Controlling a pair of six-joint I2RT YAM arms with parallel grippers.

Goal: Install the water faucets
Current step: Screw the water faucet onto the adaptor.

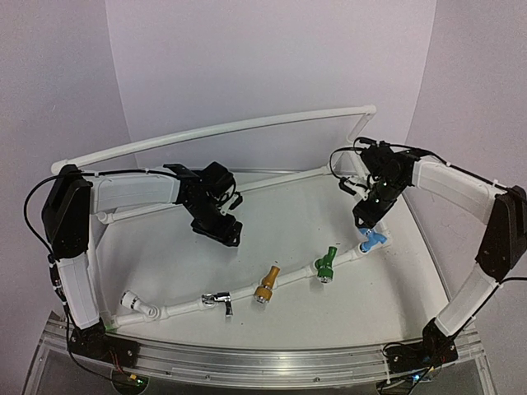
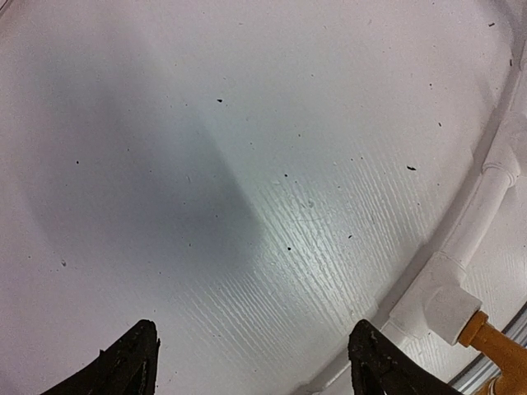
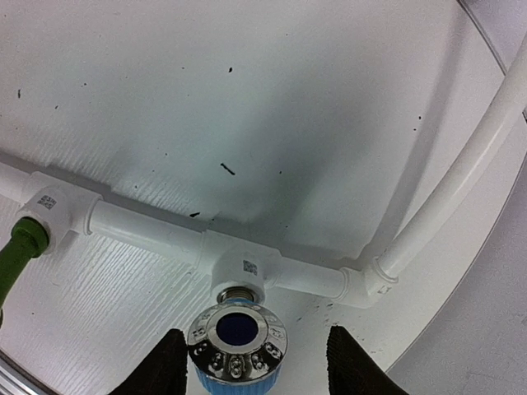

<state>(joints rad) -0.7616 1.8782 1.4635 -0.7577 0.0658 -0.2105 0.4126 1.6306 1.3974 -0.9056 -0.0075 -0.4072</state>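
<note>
Four faucets stand along the front white pipe [image 1: 292, 277]: silver [image 1: 219, 302], yellow [image 1: 266, 287], green [image 1: 325, 263] and blue [image 1: 372, 240]. My right gripper [image 1: 366, 220] hangs just above the blue one. In the right wrist view the blue faucet [image 3: 237, 346], with its chrome cap, sits with its threaded end in a white tee [image 3: 240, 267], between my open right gripper's [image 3: 255, 369] fingers, with a gap on the right side. The green faucet [image 3: 20, 247] shows at the left edge. My left gripper [image 1: 224, 232] is open over bare table; between its fingers [image 2: 128, 362] lies nothing, and the yellow faucet [image 2: 498, 350] is at the lower right.
The white PVC frame [image 1: 222, 127] rings the table, with a curved top rail at the back and a rear pipe. An open white elbow fitting [image 1: 132, 301] ends the front pipe at the left. A metal rail [image 1: 247, 358] runs along the near edge.
</note>
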